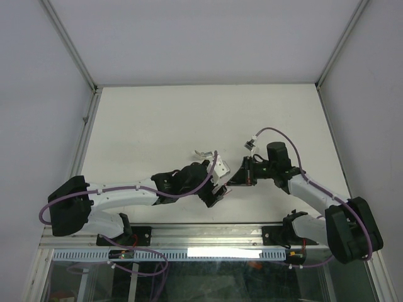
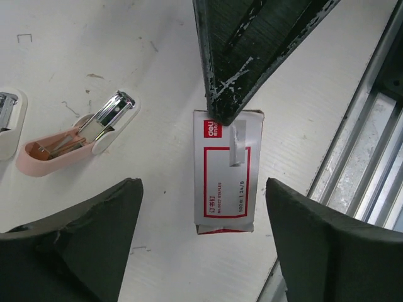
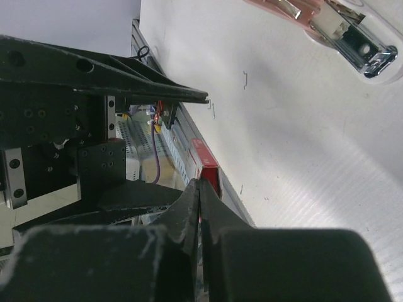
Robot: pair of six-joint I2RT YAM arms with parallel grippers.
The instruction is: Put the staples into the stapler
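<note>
The left fingers stand wide apart, flanking the flat red-and-white cardboard box of staples. The right fingers are clamped together on its far edge. Beyond to the left, the open pink plastic stapler lies on the white bench.

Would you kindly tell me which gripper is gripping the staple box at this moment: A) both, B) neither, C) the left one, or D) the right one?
D: the right gripper is pinched shut on one end of the staple box, while the left gripper stands open, its fingers clear of the box on either side.
</note>
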